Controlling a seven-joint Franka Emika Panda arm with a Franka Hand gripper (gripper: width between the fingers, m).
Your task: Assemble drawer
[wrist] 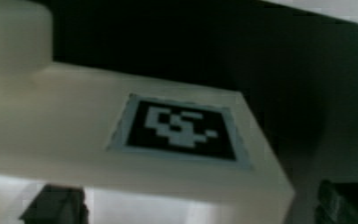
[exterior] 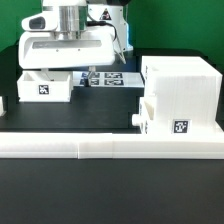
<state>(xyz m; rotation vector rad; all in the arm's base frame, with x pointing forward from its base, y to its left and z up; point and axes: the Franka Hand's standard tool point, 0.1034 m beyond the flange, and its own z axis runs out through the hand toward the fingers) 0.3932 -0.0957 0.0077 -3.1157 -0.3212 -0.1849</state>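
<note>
The large boxy drawer housing point(exterior: 182, 88) stands at the exterior view's right. One knobbed tray point(exterior: 150, 116) sits low at its left side, knob pointing left. The second small tray point(exterior: 46, 86) lies at the exterior view's left, its tag facing front. My gripper point(exterior: 68, 70) is low beside this tray, near its back right corner. In the wrist view the tray's white surface and tag point(wrist: 185, 125) fill about half the picture. My gripper point(wrist: 197, 205) is open, with the dark fingertips point(wrist: 51, 205) far apart and the tray's white face between them. Whether they touch it is unclear.
The marker board point(exterior: 106, 78) lies on the black table behind the trays, between the small tray and the housing. A long low white border wall point(exterior: 110, 146) runs across the front. The arm's base stands at the back.
</note>
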